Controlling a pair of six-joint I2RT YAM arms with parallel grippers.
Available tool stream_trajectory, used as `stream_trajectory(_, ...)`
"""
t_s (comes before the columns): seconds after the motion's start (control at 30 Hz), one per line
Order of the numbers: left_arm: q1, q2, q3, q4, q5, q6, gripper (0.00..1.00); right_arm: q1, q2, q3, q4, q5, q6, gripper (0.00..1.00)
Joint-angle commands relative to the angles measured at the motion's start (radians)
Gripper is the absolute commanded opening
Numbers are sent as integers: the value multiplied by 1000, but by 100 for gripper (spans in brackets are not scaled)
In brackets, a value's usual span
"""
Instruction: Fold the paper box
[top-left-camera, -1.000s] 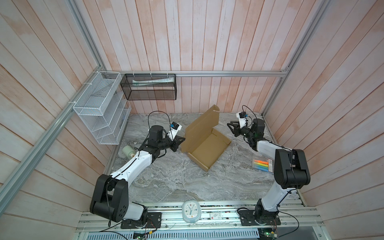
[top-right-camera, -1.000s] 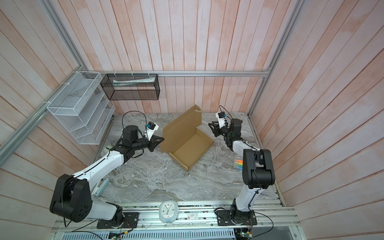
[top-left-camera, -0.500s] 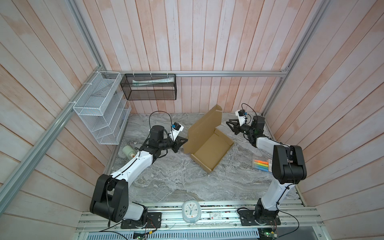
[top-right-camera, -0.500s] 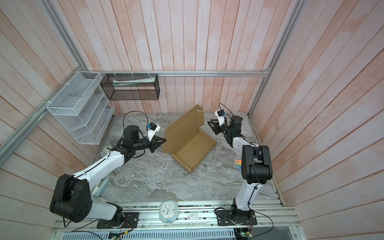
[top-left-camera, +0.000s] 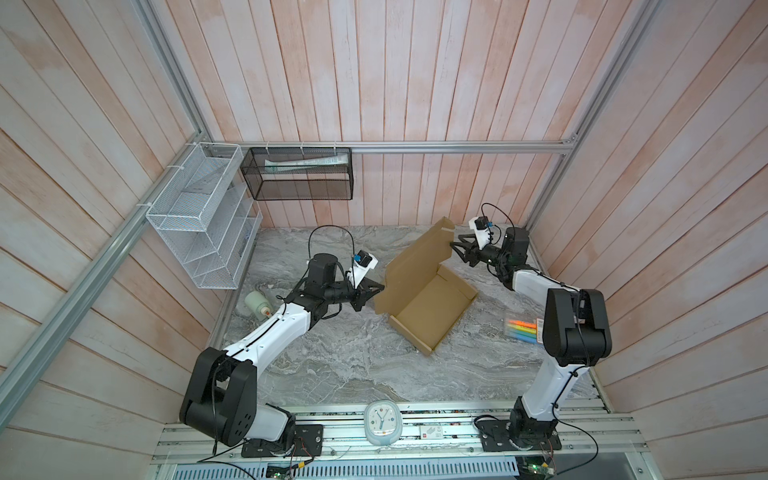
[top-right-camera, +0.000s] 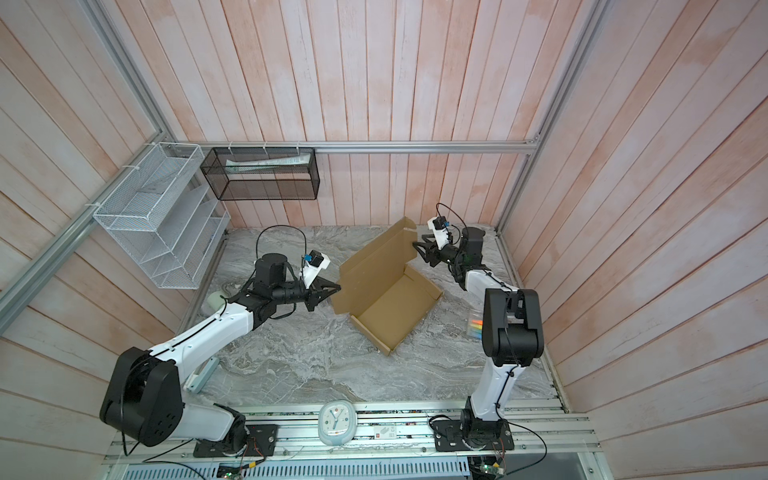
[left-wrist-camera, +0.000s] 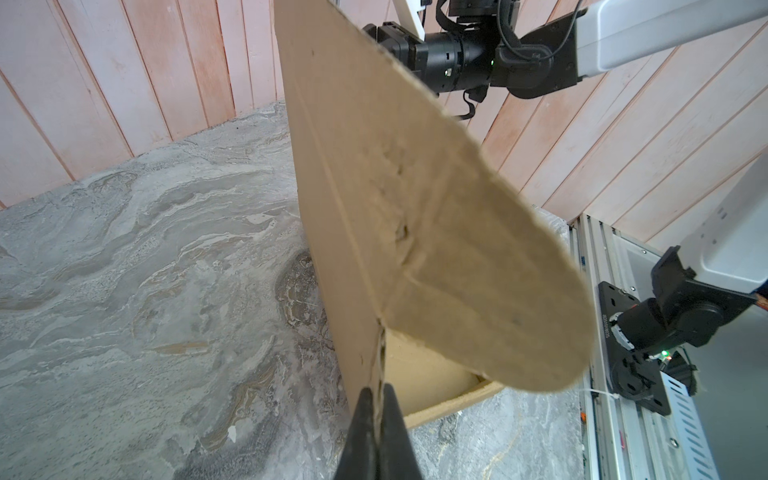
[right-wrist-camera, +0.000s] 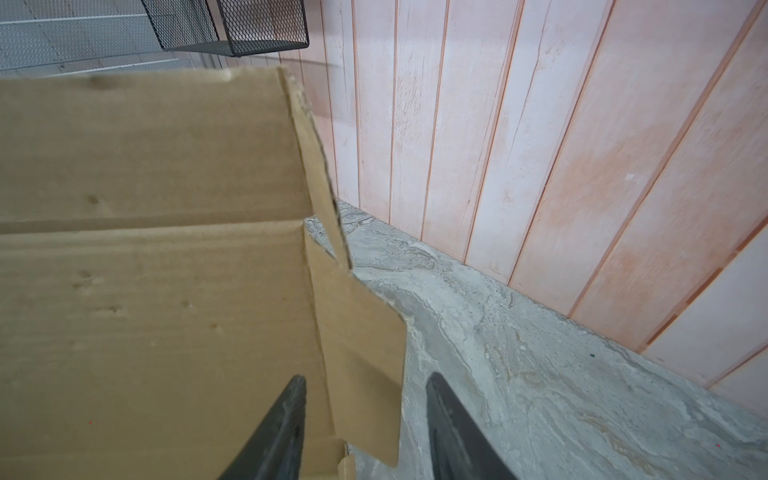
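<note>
On tabletop (top-left-camera: 353, 353), plain brown paper box (top-left-camera: 432, 307)

Your left gripper (top-right-camera: 336, 288) shows its fingers pinched together to a point on the edge of the paper box (top-right-camera: 390, 297), at the lower corner of its raised lid (top-right-camera: 374, 266). Straight beyond that tip the lid stands tilted, and past it the open tray (top-right-camera: 397, 309) lies on the table (top-right-camera: 332, 365). Your right gripper (top-right-camera: 419, 248) sits at the lid's opposite end with its fingers spread, touching or just beside the edge.
</note>
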Motion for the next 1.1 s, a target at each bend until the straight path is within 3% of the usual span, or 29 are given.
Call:
stream_trajectory(0.0, -9, -13, -4, 4, 30, 24, 0, -4, 44, 53, -48, -38, -22, 49)
stream_trajectory(0.33, -10, -1, 5, 2, 15, 29, 0, -5, 126, 164, -136, -119, -56, 49)
stream_trajectory(0.57, -10, 9, 13, 14, -9, 22, 0, -5, 128, 157, -157, -159, -66, 45)
stream_trajectory(1.07, -16, 31, 22, 36, -88, -6, 0, 3, 100, 124, -164, -157, -69, 29)
